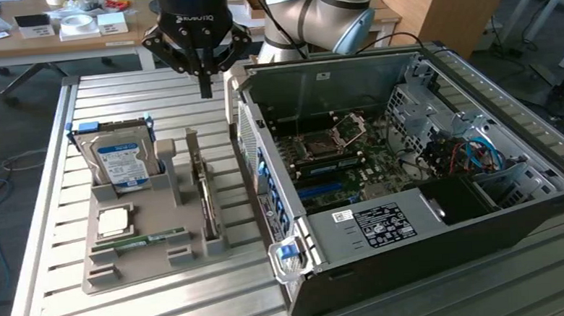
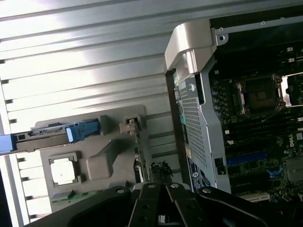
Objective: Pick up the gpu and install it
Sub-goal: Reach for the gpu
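Item: my hand (image 1: 206,89), closed, gripping nothing, hanging above the worktop (image 1: 115,101).
Item: gpu (image 1: 205,198), upright on edge in the grey tray (image 1: 124,273), just beside the open computer case (image 1: 414,270).

One grey tray (image 1: 123,271) is carrying one hard drive (image 1: 120,163), one gpu (image 1: 207,205), one processor chip (image 1: 114,222) and one memory stick (image 1: 146,240); one open computer case (image 1: 517,214) is standing at the exterior view's right.

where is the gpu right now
The gpu stands on edge in the grey holder tray, toward the exterior view's left, between the hard drive and the open computer case.
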Motion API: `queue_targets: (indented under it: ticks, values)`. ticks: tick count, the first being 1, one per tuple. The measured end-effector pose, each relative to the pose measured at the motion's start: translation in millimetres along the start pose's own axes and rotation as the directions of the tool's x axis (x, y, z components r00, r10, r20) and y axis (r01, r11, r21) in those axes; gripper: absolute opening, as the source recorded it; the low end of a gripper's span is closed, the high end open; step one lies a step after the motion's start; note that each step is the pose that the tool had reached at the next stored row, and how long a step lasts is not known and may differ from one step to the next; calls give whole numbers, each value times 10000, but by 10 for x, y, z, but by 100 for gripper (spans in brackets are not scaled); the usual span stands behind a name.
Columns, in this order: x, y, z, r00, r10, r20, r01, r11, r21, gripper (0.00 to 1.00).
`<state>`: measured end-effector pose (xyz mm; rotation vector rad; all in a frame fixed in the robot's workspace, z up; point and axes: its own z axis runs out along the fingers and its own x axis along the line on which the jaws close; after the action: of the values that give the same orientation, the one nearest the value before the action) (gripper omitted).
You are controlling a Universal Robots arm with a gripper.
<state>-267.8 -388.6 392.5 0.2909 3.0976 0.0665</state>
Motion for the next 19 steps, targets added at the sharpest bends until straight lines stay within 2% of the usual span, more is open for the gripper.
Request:
queue_targets:
  ticks: [10,19]
  values:
    - [95,-19,-3,9989,-472,-15,472,9989,-1,11]
    - [242,-56,-8,9981,-610,-4,610,9981,-7,11]
